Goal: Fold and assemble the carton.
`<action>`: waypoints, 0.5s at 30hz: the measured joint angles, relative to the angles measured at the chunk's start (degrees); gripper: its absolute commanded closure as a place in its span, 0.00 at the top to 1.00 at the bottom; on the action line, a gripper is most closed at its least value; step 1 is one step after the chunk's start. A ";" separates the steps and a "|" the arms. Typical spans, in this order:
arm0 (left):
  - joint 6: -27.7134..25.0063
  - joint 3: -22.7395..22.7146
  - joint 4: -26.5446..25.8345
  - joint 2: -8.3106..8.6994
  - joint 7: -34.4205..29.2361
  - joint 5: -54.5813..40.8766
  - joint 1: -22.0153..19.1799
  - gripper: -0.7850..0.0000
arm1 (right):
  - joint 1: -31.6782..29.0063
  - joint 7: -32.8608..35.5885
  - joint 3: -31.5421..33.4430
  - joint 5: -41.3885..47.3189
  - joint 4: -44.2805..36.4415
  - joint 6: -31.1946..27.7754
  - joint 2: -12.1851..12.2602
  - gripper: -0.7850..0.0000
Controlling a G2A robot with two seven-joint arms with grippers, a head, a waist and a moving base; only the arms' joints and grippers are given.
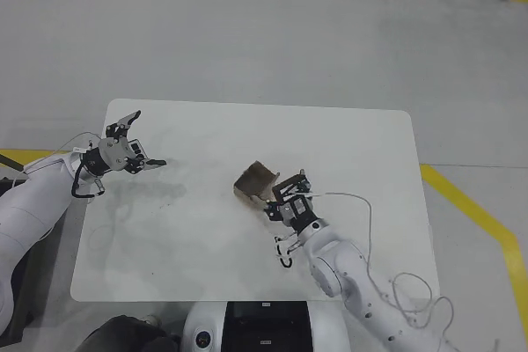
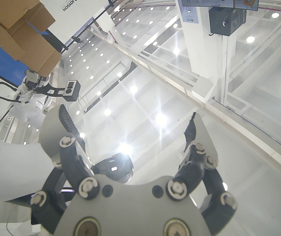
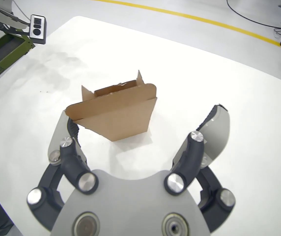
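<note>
Carton [image 1: 255, 180] sits about the middle of the surface [image 1: 352, 141], right jaws just beside it, left jaws well apart by the left edge.

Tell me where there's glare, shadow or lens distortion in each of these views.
Left wrist view: ceiling lights flare behind the left gripper. Right wrist view: even light, the carton casting a soft shadow on the table, whose edges bow with the wide lens. Top view: even light, no glare.

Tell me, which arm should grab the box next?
Probably the right one. The right jaws are open just beside the box, facing it. The left jaws, also open, are far off at the other side of the table and point out about level.
</note>
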 measured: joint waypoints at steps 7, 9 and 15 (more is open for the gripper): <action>0.00 0.00 0.00 0.00 0.00 0.00 0.00 1.00 | -2.79 3.58 3.31 -1.86 -4.34 -2.45 0.73 1.00; 0.00 0.00 0.00 0.00 0.00 0.00 0.00 1.00 | -3.32 3.68 4.06 0.69 -5.34 -6.23 0.89 1.00; 0.00 0.00 0.00 0.00 0.00 0.00 0.00 1.00 | -3.38 5.45 4.95 5.37 -6.38 -11.64 0.88 0.76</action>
